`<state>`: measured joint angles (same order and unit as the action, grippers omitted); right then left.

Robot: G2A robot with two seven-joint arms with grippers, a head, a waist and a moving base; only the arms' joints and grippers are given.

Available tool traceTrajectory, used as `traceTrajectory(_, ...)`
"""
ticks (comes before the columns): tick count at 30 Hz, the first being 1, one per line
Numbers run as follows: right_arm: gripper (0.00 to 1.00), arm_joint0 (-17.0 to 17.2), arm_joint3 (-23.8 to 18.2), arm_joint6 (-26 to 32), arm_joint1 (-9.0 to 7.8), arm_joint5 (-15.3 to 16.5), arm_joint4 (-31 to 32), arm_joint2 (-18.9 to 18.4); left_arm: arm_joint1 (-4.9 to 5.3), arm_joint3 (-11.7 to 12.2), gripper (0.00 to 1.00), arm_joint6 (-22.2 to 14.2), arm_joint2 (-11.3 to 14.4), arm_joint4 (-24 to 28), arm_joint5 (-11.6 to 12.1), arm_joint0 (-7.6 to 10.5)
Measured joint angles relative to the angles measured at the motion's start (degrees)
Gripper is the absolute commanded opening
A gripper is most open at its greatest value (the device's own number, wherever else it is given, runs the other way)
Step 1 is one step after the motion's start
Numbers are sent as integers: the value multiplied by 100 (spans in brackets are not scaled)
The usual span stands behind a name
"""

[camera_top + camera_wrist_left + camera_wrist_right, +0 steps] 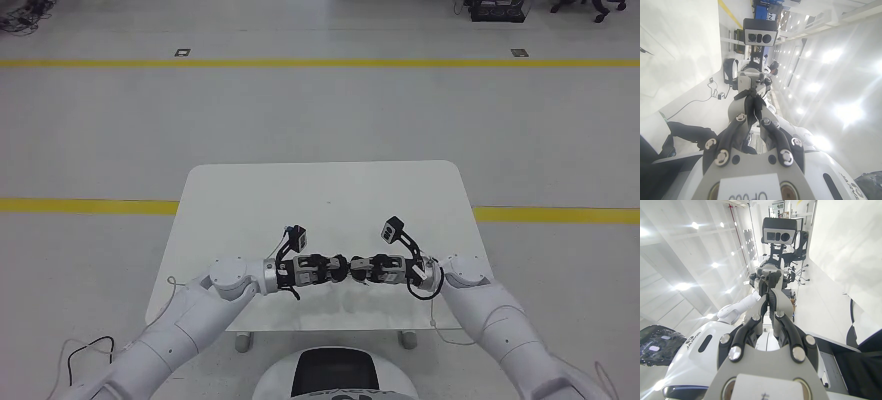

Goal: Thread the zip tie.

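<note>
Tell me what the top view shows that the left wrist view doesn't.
From the top view: the left arm's own wrist camera and the table's whole outline. From the left wrist view: ceiling lights and a black strip, apparently the zip tie, at the left claw's tips. Shared: left claw meeting right claw tip to tip, the right arm's camera, a yellow floor line.

A white worktop (320, 190) with rounded corners stands on a pale grey floor (100, 120); a far yellow line (300, 63) crosses the floor well beyond it; a near yellow line (90, 206) meets both its sides; a left floor socket (182, 52) and a right floor socket (518, 52) lie just past the far line; a grey cable (687, 105) runs to a small box (721, 95); a blue cabinet (762, 9) stands farther off; a black office chair (800, 247) sits under ceiling lights (715, 265).
</note>
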<state>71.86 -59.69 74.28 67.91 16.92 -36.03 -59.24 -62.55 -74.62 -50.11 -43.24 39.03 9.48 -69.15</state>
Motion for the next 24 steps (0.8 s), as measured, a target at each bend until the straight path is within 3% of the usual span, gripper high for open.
traceTrajectory(3,0,-5,10,-7,1,-6,-5,7,-4,11,0,-18,5,-11,1,1)
traceTrajectory(4,22,-7,13,-9,1,-9,-6,9,-5,16,0,-23,6,-14,2,1)
traceTrajectory(5,100,-9,21,-18,1,-17,-6,11,-7,26,0,-30,8,-17,6,2)
traceTrajectory(15,100,0,26,-311,-22,115,131,-72,-10,92,0,-8,-23,-66,41,8)
traceTrajectory(20,100,-1,26,-305,-22,112,129,-70,-32,90,0,42,-17,-51,265,-15)
traceTrajectory(24,100,-1,26,-305,-22,112,129,-70,-37,84,0,48,-9,-56,290,-10)
